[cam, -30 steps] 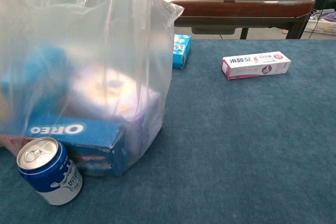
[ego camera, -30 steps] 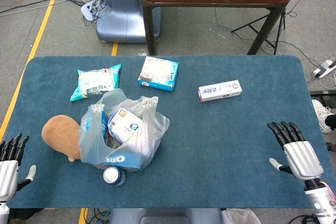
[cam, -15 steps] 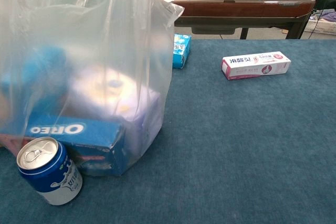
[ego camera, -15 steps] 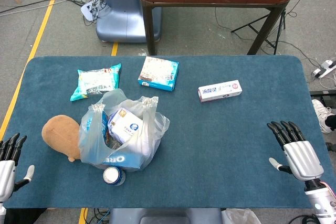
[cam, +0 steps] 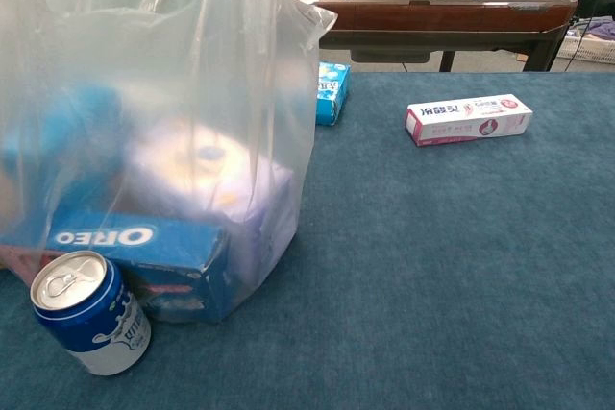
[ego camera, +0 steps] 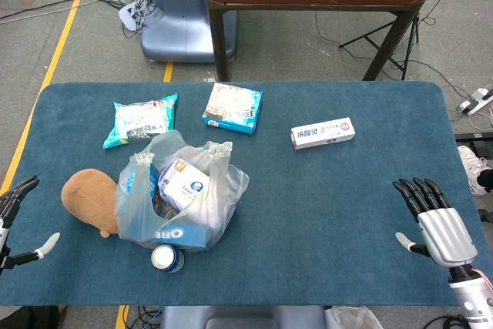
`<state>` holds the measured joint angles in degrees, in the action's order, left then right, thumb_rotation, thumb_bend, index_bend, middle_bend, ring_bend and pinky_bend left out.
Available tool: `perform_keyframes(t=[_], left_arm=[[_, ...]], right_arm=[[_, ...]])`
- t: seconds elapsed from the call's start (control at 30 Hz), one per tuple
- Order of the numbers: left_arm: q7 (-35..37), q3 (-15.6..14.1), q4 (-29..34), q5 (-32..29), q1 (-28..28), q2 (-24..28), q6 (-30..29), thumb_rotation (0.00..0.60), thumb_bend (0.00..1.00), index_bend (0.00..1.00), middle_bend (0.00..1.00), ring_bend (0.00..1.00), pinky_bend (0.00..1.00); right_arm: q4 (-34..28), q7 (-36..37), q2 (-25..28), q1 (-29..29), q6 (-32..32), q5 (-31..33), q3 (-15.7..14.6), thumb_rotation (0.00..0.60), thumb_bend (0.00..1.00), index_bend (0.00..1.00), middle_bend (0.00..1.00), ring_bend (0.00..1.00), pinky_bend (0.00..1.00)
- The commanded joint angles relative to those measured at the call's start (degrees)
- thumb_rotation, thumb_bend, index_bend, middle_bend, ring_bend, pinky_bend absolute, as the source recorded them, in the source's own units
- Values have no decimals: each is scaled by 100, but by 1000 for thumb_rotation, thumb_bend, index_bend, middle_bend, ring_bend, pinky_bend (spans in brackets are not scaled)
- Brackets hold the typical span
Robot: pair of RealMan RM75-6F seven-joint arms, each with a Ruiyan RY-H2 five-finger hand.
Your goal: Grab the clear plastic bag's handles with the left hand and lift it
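Note:
The clear plastic bag (ego camera: 181, 198) stands on the blue table, left of centre, with an Oreo box and other packs inside. Its two handles (ego camera: 218, 149) stick up loose at the top. In the chest view the bag (cam: 144, 132) fills the left half. My left hand (ego camera: 15, 217) is at the table's left edge, fingers spread, holding nothing, well apart from the bag. My right hand (ego camera: 435, 225) lies open near the front right corner, far from the bag. Neither hand shows in the chest view.
A blue drink can (ego camera: 167, 257) stands just in front of the bag. A brown plush toy (ego camera: 88, 199) lies against the bag's left side. A snack bag (ego camera: 141, 119), a blue box (ego camera: 233, 107) and a toothpaste box (ego camera: 323, 133) lie further back.
My left hand has turned and slid further off the left edge, showing less of itself. The right hand and the bag stay where they were.

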<state>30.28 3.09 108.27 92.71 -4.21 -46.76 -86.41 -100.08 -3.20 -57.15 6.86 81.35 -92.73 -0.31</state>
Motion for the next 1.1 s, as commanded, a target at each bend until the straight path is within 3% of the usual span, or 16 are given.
perform_keyframes(t=[0.03,0.27,0.4,0.5,0.93,1.1], left_arm=[[1114,87,124,453,-393,560,159,521,225,119,98,90,3],[1820,60,341,773,-698,767,316,488,223,149,140,129,78],[2002,29,467,950,-981,845,629,383,223,150,144,132,80],[1934,52,568,976,-1189,841,860,366,222,150,144,132,80],[1991,309,940,604,-2015,774,1659,364,222,149,144,133,89],[2516,414,1053,363,-2346,842,2030,362,222,149,144,138,128]], right_arm=[[0,3,1,-4,3,1,-4,600,189,0,91,0,50],[6,13,16,-25,25,15,-7,600,189,0,91,0,50],[15,33,31,-42,50,4,-16,600,189,0,91,0,50],[31,50,34,-59,65,15,-20,600,189,0,91,0,50],[113,125,31,-112,95,63,-33,600,189,0,91,0,50],[159,176,25,-143,132,74,-35,600,189,0,91,0,50]])
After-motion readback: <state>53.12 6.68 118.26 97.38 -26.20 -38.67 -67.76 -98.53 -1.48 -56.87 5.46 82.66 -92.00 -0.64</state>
